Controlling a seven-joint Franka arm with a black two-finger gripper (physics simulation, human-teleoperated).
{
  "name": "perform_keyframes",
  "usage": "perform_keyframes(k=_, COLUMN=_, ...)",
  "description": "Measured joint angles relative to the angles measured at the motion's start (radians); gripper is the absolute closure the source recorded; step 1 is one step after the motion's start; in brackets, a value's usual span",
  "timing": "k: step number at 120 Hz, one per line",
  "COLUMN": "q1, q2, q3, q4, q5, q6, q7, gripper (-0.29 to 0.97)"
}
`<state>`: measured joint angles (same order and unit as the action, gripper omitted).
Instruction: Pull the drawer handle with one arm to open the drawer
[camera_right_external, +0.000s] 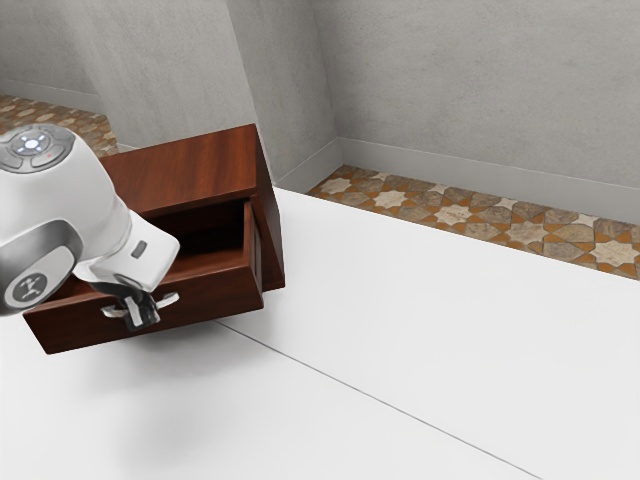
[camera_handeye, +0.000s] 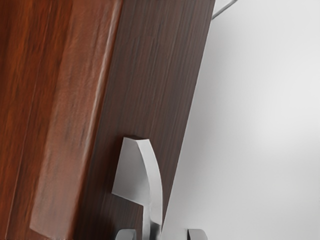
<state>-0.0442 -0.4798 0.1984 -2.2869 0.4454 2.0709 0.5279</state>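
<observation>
A dark wooden cabinet (camera_right_external: 190, 175) stands on the white table. Its drawer (camera_right_external: 200, 290) is slid part way out toward the exterior view's front, and its dark inside shows. A curved silver handle (camera_right_external: 165, 298) (camera_handeye: 142, 185) sits on the drawer front (camera_handeye: 150, 100). My gripper (camera_right_external: 138, 310) (camera_handeye: 161, 234) is at that handle, one fingertip (camera_handeye: 126, 234) on each side of the bar, open around it. The white hand hides part of the drawer front in the exterior view.
The white table top (camera_right_external: 420, 330) stretches wide toward the exterior view's right and front. Patterned floor tiles (camera_right_external: 480, 215) and grey walls lie beyond its far edge.
</observation>
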Motion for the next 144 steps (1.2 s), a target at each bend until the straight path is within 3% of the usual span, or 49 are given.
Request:
perform_keyframes(k=40, q1=0.002, q2=-0.016, q3=-0.003, q4=0.006, q5=-0.005, q6=-0.022, q7=-0.018, gripper=0.52)
perform_keyframes(k=76, q1=0.020, q2=-0.060, q3=-0.066, q4=0.070, q5=-0.020, q6=-0.105, q7=-0.033, gripper=0.39)
perform_keyframes(k=90, q1=0.014, q2=0.044, q3=-0.112, q4=0.222, q5=-0.081, q6=-0.167, q7=-0.027, gripper=0.26)
perform_keyframes(k=107, q1=0.009, q2=0.286, q3=-0.171, q4=0.548, q5=-0.178, q6=-0.278, q7=-0.008, gripper=0.13)
perform_keyframes(k=117, q1=0.006, q2=0.366, q3=-0.187, q4=0.689, q5=-0.233, q6=-0.345, q7=0.010, gripper=0.09)
perform_keyframes(k=144, q1=0.020, q2=0.391, q3=-0.177, q4=0.751, q5=-0.353, q6=-0.483, q7=0.099, gripper=0.03)
